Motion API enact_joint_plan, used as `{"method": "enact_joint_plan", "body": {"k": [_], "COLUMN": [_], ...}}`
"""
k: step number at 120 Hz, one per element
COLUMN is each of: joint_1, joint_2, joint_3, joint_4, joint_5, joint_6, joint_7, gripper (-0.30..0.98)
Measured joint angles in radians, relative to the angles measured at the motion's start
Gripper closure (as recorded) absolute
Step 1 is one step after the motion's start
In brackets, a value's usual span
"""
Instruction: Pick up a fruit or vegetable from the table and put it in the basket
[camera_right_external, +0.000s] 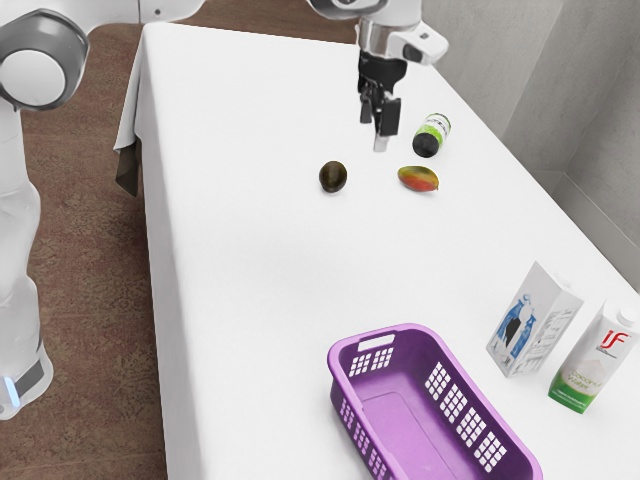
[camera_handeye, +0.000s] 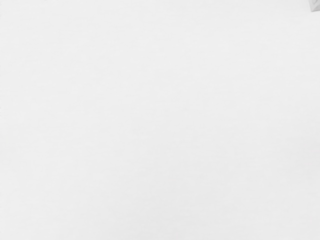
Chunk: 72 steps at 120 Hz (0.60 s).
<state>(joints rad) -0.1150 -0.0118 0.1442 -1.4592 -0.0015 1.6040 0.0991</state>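
The basket (camera_right_external: 410, 430) has no fruit in the part that shows, so the job looks to be at its start, with a pick to make first. Both candidates lie on the white surface (camera_right_external: 260, 240), well apart from the basket, beyond its handled end: the mango (camera_right_external: 418, 179) and, toward the exterior view's left, the dark avocado (camera_right_external: 333, 177). The pincer (camera_right_external: 379, 138) hangs above the surface, farther from the basket than either fruit appears to be. I cannot tell whether it is apart or together; nothing is seen hanging from it.

Either fruit should be light enough for an easy lift. The mango is probably firm with a little give, and its smooth skin may slip. It is longer than it is wide, so the sound hold is across the narrow waist, at mid-length, low enough to get below the widest curve. Taken near an end, it could swivel or squirt out. The avocado, rounder and likely stiff-skinned, would want a centred hold through its middle; a touch off to one side could set it rolling. Moderate pressure should do for both, since a hard squeeze might bruise ripe flesh.

The bottle (camera_right_external: 432, 135) lies farther from the basket than the mango does, close enough to it to be nudged on a wide approach. Beside the basket, toward the exterior view's right, stand the blue-printed carton (camera_right_external: 535, 318) and the coconut carton (camera_right_external: 594, 360).
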Motion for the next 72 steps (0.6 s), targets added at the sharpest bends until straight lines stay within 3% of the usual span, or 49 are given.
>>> {"method": "enact_joint_plan", "body": {"k": [38, 72], "joint_1": [0.047, -0.036], "joint_2": [-0.005, 0.026], "joint_3": [0.004, 0.153], "joint_4": [0.024, 0.018], "joint_5": [-0.005, -0.007], "joint_6": [0.006, -0.027], "joint_7": [0.035, 0.048], "gripper": [0.0, 0.0]}}
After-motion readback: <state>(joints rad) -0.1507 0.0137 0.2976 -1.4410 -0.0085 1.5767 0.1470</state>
